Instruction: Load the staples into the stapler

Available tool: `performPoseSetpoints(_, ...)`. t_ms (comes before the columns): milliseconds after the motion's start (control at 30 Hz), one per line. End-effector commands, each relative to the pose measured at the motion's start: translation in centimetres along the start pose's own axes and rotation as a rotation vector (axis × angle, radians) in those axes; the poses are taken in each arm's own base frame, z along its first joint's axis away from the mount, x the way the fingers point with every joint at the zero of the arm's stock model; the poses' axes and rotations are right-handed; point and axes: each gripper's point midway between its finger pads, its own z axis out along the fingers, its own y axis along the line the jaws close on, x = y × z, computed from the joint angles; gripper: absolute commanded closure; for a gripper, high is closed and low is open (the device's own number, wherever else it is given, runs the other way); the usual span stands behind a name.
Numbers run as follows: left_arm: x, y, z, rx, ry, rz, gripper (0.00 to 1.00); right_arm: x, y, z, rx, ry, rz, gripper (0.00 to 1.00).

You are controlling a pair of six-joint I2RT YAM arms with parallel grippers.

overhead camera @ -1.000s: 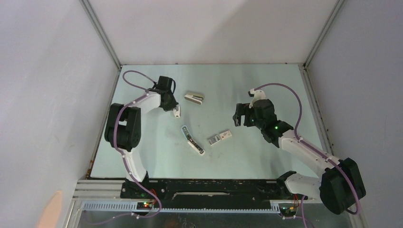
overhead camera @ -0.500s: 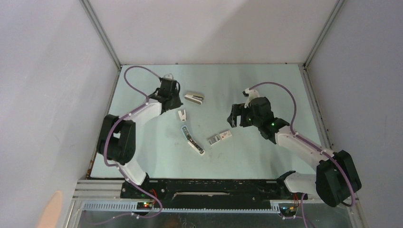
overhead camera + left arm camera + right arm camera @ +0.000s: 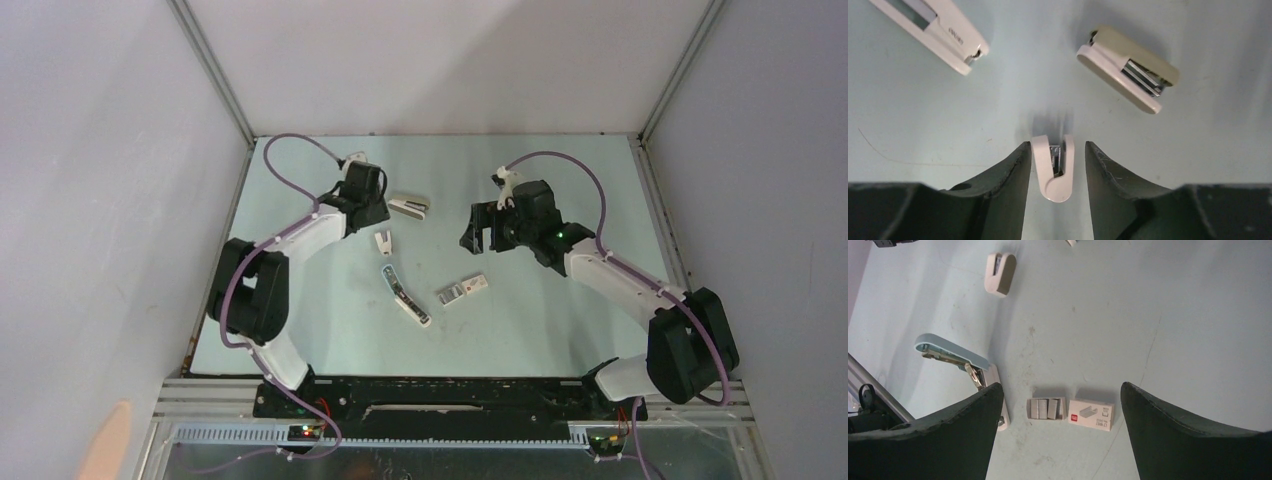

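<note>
Held above and behind glossy white rounded stub (image 3: 1053, 172), left pincer (image 3: 1056, 148) part-open, gripping nothing; right pincer (image 3: 1060, 387) wide, empty.

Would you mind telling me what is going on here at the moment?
The left gripper hovers with part-open jaws short of a small white stapler on the table, not clamping it. The right gripper hovers open near the staples, their box slid open, beside the slim stapler lying flipped open. Neither gripper holds anything.
</note>
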Motion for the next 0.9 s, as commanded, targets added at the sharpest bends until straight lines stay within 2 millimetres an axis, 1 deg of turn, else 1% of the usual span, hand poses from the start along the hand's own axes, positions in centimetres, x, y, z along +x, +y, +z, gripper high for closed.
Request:
performPoseSetpoints(0,2.1,1.2,0.7,-0.048,0.068,-0.057,0.52,-1.0,0.0,-0.5,0.031,0.008,-0.028,0.11)
performPoseSetpoints(167,3.4,1.2,1.5,-0.042,0.111,-0.053,0.54,-0.7,-0.4,-0.8,0.057,0.032,-0.022,0.11)
performPoseSetpoints(267,4.1,1.0,2.0,-0.032,0.130,-0.054,0.57,-0.5,-0.6,-0.7,0.068,0.047,-0.016,0.11)
performPoseSetpoints(400,5.2,1.3,2.7,-0.041,0.162,-0.051,0.61,-0.7,-0.5,-0.7,0.076,0.050,-0.015,0.11)
performPoseSetpoints(633,6.8,1.8,3.5,-0.054,0.204,-0.052,0.60,-0.8,-0.4,-0.5,0.070,0.055,-0.009,0.11)
performPoseSetpoints(867,7.7,2.2,3.9,-0.063,0.226,-0.056,0.60,-0.7,0.0,-0.2,0.054,0.057,-0.007,0.11)
